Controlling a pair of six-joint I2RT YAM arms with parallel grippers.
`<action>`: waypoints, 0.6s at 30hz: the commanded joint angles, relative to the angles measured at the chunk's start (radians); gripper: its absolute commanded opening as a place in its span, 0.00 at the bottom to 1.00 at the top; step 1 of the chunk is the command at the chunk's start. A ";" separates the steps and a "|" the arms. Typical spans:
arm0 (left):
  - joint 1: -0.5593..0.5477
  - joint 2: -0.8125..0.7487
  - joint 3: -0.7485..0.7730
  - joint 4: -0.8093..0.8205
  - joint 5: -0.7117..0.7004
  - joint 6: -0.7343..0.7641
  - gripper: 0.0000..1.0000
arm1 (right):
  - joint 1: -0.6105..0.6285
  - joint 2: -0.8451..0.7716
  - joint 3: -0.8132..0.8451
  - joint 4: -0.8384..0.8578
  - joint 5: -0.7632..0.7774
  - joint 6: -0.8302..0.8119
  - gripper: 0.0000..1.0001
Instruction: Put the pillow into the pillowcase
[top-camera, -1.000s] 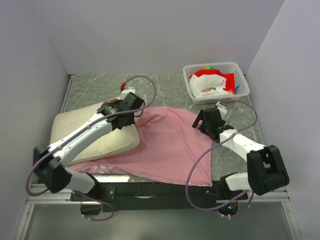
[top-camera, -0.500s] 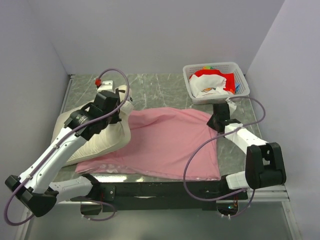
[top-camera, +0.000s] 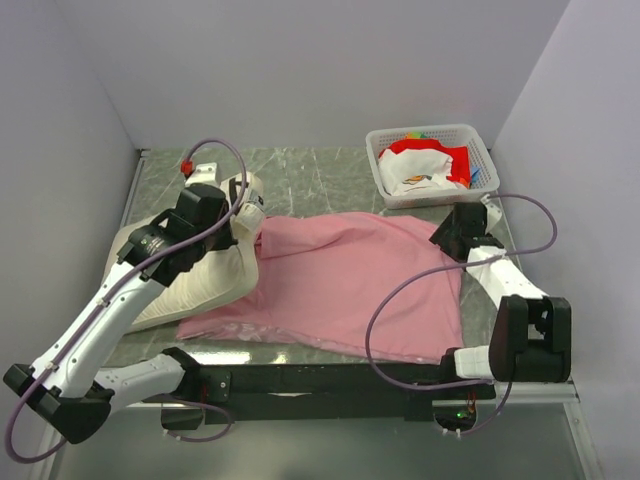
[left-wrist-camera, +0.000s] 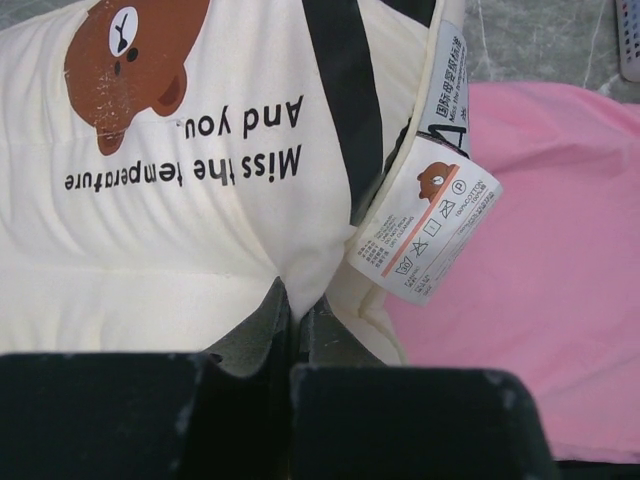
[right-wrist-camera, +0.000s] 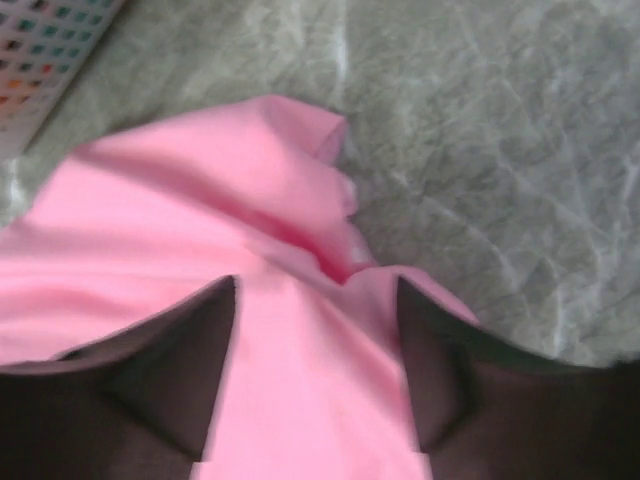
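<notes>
The cream-white pillow (top-camera: 190, 285) lies at the left, its right edge lifted and bunched. My left gripper (top-camera: 243, 215) is shut on a pinch of the pillow (left-wrist-camera: 180, 250) beside the bear print; the jaws (left-wrist-camera: 292, 310) meet on the fabric, and a care label (left-wrist-camera: 430, 225) hangs just right of them. The pink pillowcase (top-camera: 340, 285) is spread flat across the middle of the table. My right gripper (top-camera: 462, 232) sits over its far right corner. Its fingers (right-wrist-camera: 317, 290) stand apart with the pink pillowcase (right-wrist-camera: 200, 220) lying loose between them.
A white basket (top-camera: 430, 165) with red and white cloth stands at the back right, close behind the right gripper, and its edge shows in the wrist views (right-wrist-camera: 40, 50). Grey walls close in three sides. The dark arm rail (top-camera: 320, 380) runs along the near edge.
The left arm swung left and back, raising the pillow's right edge. The right gripper moved right and back toward the basket, dragging the pillowcase's right side with it.
</notes>
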 joint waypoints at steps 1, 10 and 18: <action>0.009 -0.056 0.007 0.093 0.023 -0.040 0.01 | 0.079 -0.119 0.034 -0.034 0.008 -0.016 0.88; 0.015 -0.113 0.004 0.125 -0.031 -0.084 0.01 | 0.420 -0.283 0.029 0.046 -0.032 0.106 0.58; 0.020 -0.140 0.012 0.151 -0.062 -0.110 0.01 | 0.877 0.155 0.336 0.161 0.003 0.163 0.47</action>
